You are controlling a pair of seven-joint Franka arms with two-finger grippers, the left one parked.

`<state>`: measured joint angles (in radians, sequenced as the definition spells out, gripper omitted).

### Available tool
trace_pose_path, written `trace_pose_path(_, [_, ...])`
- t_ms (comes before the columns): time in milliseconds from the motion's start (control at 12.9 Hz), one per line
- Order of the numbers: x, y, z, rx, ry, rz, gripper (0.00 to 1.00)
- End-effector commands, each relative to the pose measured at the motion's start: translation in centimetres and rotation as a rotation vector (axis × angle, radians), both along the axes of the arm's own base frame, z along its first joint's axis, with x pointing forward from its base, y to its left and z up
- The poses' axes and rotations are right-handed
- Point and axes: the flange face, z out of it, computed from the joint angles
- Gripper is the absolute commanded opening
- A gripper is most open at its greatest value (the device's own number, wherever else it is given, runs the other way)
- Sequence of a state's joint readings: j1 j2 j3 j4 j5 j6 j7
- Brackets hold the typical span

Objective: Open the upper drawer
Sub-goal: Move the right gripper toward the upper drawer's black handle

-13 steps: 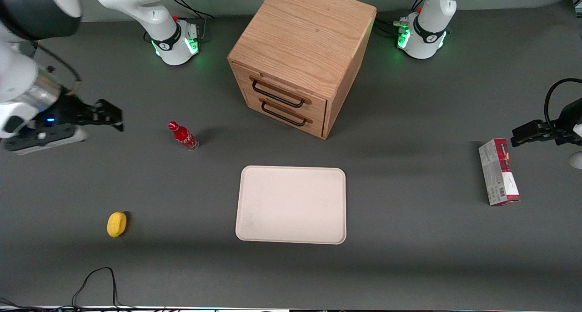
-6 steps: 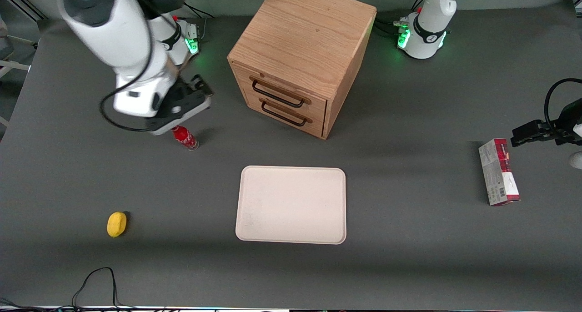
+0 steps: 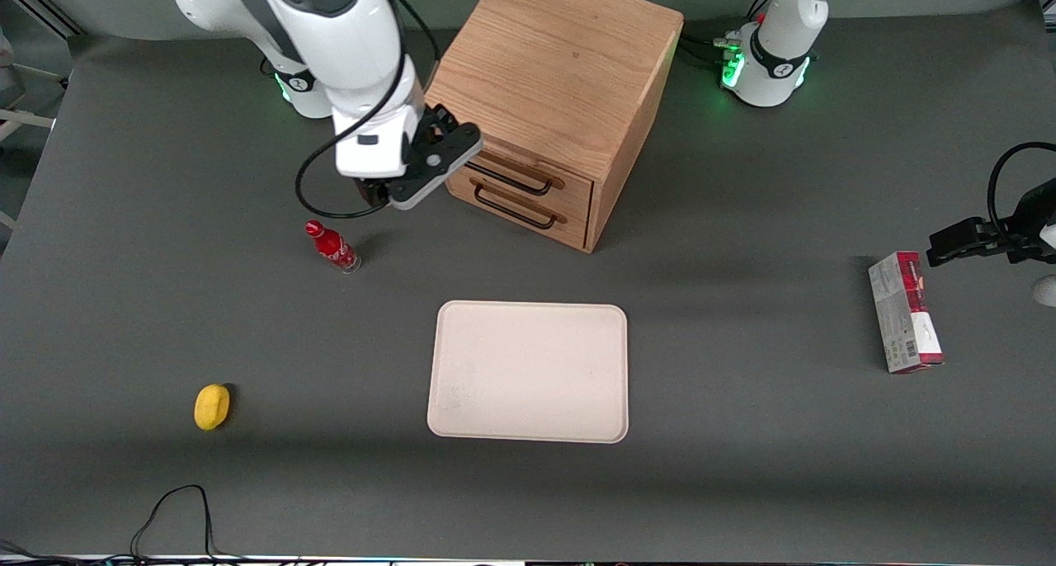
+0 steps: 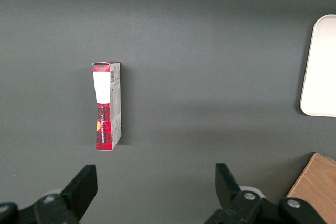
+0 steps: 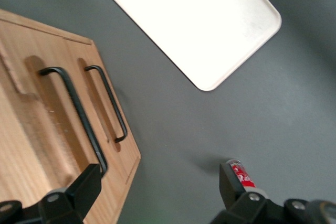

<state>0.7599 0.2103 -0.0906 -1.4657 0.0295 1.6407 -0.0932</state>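
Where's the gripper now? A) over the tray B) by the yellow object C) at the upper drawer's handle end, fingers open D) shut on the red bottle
C: the gripper is open, one finger next to the end of the upper drawer handle; the drawer looks shut.

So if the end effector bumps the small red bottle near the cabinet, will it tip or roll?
Probably it tips easily: the red bottle is narrow, tall for its base, and stands free on the table. Once down, its round body would likely roll. It looks small, so probably light. The open end effector hangs by the upper drawer, apart from the bottle.
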Motion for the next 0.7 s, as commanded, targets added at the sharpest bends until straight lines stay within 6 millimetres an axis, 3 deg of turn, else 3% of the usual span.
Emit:
trace_pose_path(0, [-1.2, 2.9, -0.1, 0.027, 0.003, 0.060, 1.00])
trace_pose_path(77, [-2.3, 4.4, -0.6, 0.036, 0.007, 0.086, 1.00])
trace_pose_path(232, [-3.2, 5.5, -1.4, 0.031, 0.017, 0.108, 1.00])
trace_pose_path(620, [-2.8, 4.9, -1.5, 0.111, 0.091, 0.226, 1.00])
